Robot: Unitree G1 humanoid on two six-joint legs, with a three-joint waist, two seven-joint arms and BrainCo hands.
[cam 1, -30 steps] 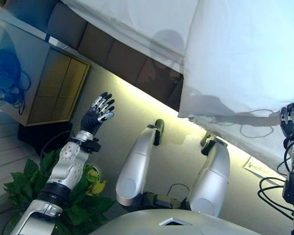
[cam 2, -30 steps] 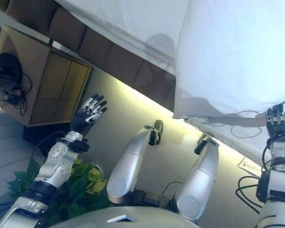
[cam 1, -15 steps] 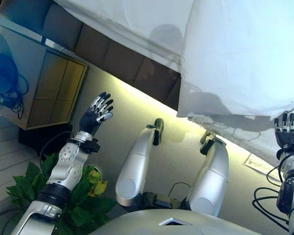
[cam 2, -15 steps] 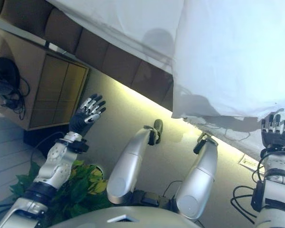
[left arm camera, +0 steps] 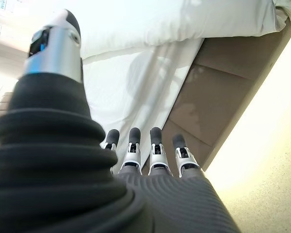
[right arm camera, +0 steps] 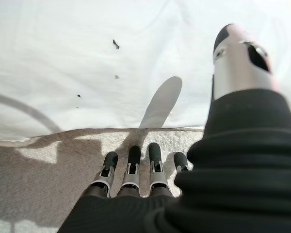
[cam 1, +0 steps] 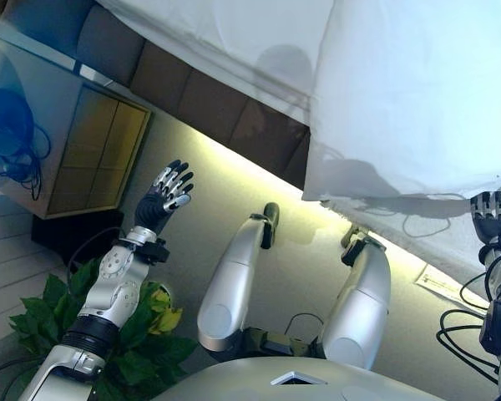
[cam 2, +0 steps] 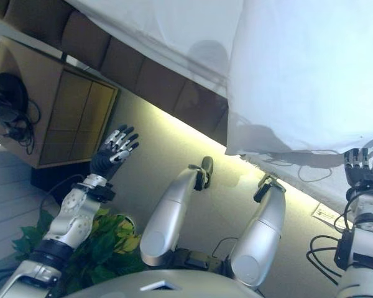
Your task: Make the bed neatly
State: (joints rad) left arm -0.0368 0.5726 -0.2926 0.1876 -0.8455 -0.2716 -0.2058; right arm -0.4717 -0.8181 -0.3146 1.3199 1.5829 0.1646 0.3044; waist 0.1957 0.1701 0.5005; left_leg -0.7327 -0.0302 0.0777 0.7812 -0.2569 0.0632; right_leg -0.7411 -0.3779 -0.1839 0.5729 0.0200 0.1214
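The white duvet (cam 1: 417, 92) hung limp over the bed's edge; likely soft and light, best pinched at its hem. The right hand (cam 2: 362, 166) hovered by that hem, fingers spread and empty; the left hand (cam 1: 169, 194) was spread, well apart.

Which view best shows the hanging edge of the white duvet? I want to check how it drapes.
The left eye view: the white duvet hangs with its lower edge above the right hand. The right eye view matches it. The right wrist view shows only a close patch; the left wrist view, a far corner.
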